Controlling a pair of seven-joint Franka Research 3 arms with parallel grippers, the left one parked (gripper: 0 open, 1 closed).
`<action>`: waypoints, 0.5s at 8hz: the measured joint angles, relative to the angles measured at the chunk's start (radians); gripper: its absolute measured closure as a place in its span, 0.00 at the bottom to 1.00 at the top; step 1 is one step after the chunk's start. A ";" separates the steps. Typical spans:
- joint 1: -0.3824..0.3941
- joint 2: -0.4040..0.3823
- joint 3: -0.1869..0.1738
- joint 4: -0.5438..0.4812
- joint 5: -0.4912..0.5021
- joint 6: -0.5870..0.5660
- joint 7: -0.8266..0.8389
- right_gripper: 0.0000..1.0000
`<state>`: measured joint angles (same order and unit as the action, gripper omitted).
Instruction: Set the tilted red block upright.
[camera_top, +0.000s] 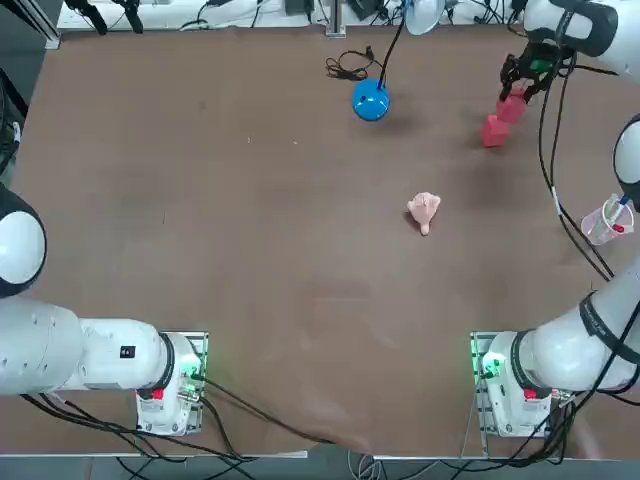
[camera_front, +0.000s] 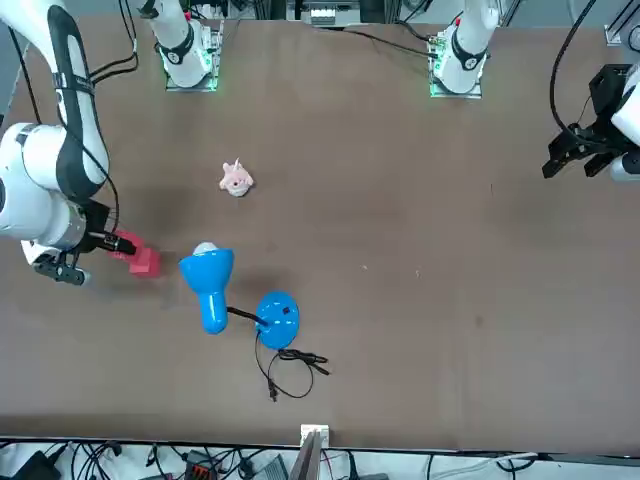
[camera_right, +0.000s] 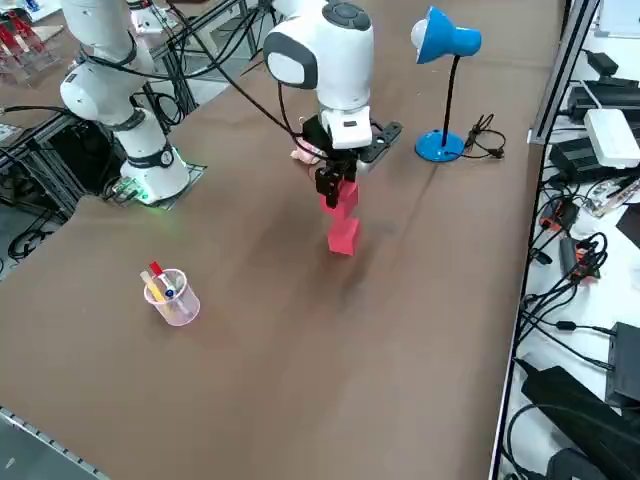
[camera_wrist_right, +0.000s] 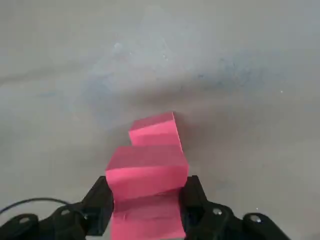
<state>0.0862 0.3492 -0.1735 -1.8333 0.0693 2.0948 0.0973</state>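
The red block (camera_right: 342, 225) is a matte red-pink stepped piece, longer than wide, at the table's far right in the top view (camera_top: 494, 130). My right gripper (camera_right: 335, 186) is shut on its upper end, and the block hangs nearly vertical below the fingers. Its lower end is toward the brown table; whether it touches I cannot tell. In the right wrist view the block (camera_wrist_right: 150, 165) fills the gap between the two black fingers (camera_wrist_right: 100, 200). From the front, the gripper (camera_front: 108, 243) holds the block (camera_front: 143, 262) at the left.
A blue desk lamp (camera_top: 370, 100) with a cable stands at the far edge, left of the block; its head (camera_front: 207, 268) is close to the block in the front view. A pale pink lumpy thing (camera_top: 424, 210) lies mid-table. A clear cup with pens (camera_top: 607, 222) stands by the right edge.
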 joint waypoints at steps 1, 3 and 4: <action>0.005 0.003 0.001 -0.015 0.000 0.035 -0.002 0.30; 0.019 0.020 0.001 -0.032 0.000 0.083 -0.004 0.30; 0.022 0.030 0.001 -0.032 0.000 0.095 -0.004 0.30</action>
<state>0.1082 0.3788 -0.1723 -1.8654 0.0693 2.1900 0.0936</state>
